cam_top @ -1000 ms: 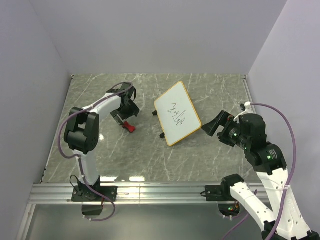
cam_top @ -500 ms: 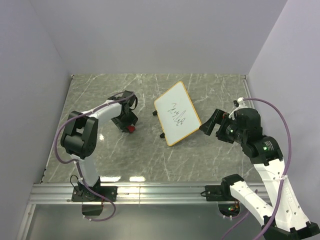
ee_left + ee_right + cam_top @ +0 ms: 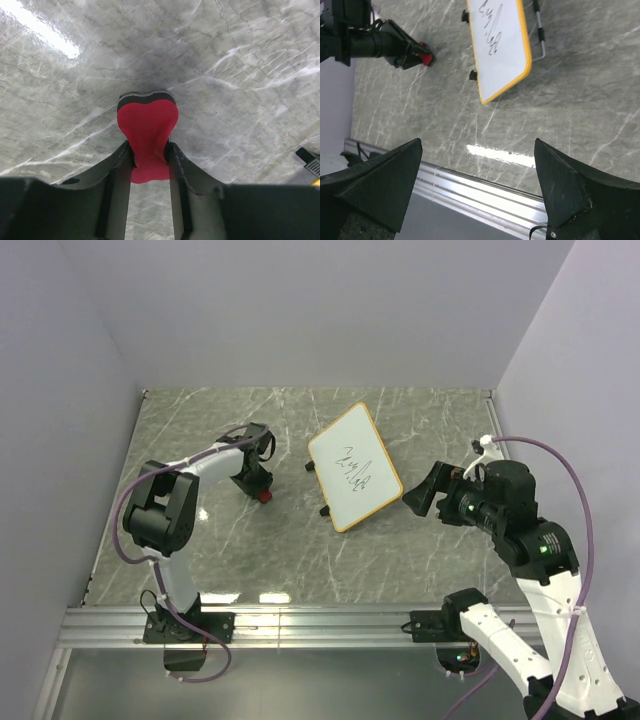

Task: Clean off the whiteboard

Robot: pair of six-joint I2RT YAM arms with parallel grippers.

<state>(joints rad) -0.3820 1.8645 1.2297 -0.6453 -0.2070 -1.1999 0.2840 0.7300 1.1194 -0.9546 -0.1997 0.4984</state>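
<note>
Lowered since a second ago, the left claw (image 3: 259,488) is now seen clamped on the narrow waist of the red eraser (image 3: 147,122), which is rested on the table (image 3: 300,560). The right claw (image 3: 418,496) is held apart just off the near right corner of the whiteboard (image 3: 354,478) (it is hardly shifted in that time). The whiteboard is found at mid-table, well apart from the eraser, its black scribble untouched. The grip is judged secured. The eraser is yet to be lifted and carried across to the marks.
</note>
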